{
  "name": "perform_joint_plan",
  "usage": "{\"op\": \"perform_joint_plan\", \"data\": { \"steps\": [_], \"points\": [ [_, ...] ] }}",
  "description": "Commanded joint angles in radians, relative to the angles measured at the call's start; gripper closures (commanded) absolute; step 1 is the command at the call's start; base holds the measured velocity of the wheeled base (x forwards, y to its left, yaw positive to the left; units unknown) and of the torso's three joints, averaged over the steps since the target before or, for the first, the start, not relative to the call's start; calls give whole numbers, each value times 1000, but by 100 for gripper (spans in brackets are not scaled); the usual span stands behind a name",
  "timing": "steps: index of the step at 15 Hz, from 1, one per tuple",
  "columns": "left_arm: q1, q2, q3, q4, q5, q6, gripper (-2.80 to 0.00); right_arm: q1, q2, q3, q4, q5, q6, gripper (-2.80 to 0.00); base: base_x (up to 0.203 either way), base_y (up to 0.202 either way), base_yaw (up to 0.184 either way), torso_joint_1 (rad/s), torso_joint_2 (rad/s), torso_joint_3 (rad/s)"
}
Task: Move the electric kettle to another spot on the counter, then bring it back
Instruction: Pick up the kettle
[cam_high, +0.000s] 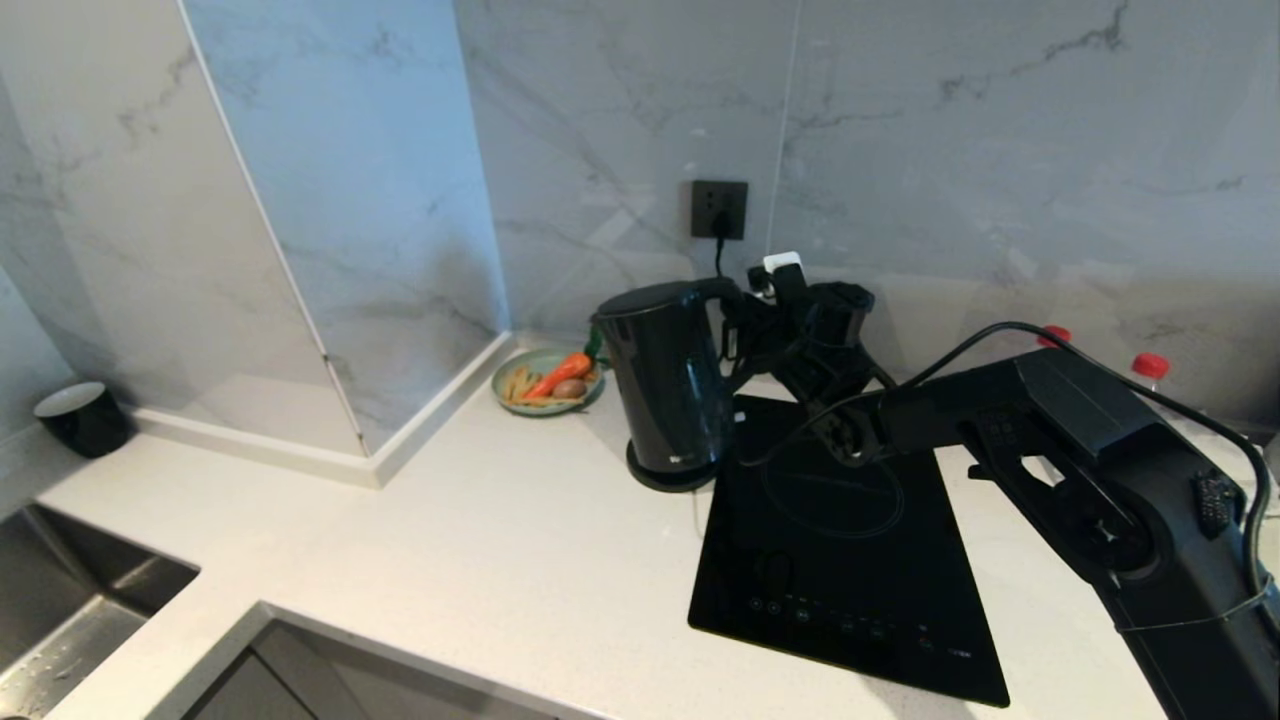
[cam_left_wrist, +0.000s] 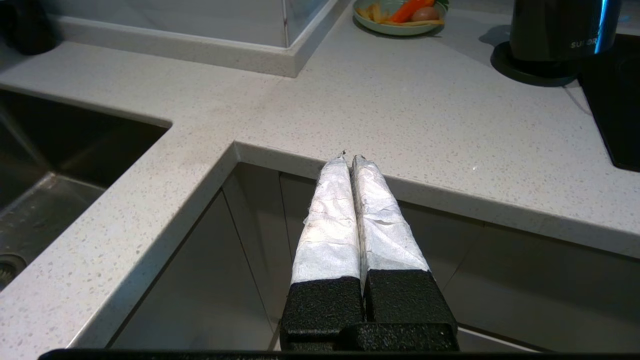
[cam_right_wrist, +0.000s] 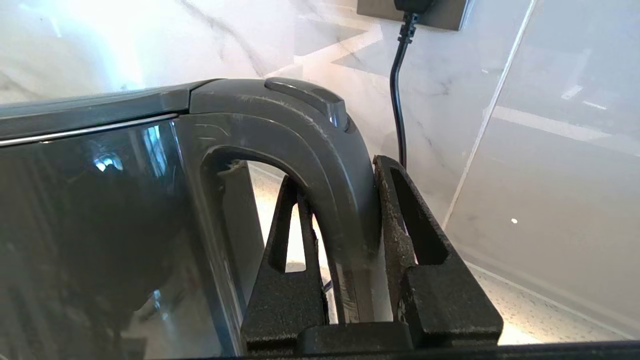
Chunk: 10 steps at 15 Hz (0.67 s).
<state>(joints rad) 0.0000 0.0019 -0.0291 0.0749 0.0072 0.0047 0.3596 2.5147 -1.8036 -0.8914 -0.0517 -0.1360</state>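
Two grippers for you | right gripper (cam_right_wrist: 345, 235): jaws clamped on the electric kettle's (cam_high: 668, 375) loop handle | kettle: upright on its base disc (cam_high: 668, 473) on the tabletop (cam_high: 480, 540), just beside the cooktop (cam_high: 850, 540) | left gripper (cam_left_wrist: 348, 159): jaws together, off the tabletop's front edge

One electric kettle (cam_high: 668, 375) stands on one round base disc (cam_high: 668, 474); one black cooktop panel (cam_high: 845, 540) lies on the one counter (cam_high: 480, 560); one green plate (cam_high: 547, 380) holds one carrot (cam_high: 560, 373); one black cup (cam_high: 82, 417), one sink (cam_high: 70, 610), one wall socket (cam_high: 719, 209) and two red-capped bottles (cam_high: 1150, 368) are visible; two grippers show, the left gripper (cam_left_wrist: 350, 159) and the right gripper (cam_right_wrist: 345, 235).
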Motion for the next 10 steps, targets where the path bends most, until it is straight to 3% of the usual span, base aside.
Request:
{"op": "perform_joint_plan", "data": {
  "steps": [1, 10],
  "points": [
    [0, 0, 0, 0, 0, 0, 0, 1, -19, 0, -6, 0, 0, 0, 0, 0, 0, 0, 0, 0],
    [0, 0, 0, 0, 0, 0, 0, 1, -51, 15, -37, -14, -1, 0, 0, 0, 0, 0, 0, 0]
  ]
}}
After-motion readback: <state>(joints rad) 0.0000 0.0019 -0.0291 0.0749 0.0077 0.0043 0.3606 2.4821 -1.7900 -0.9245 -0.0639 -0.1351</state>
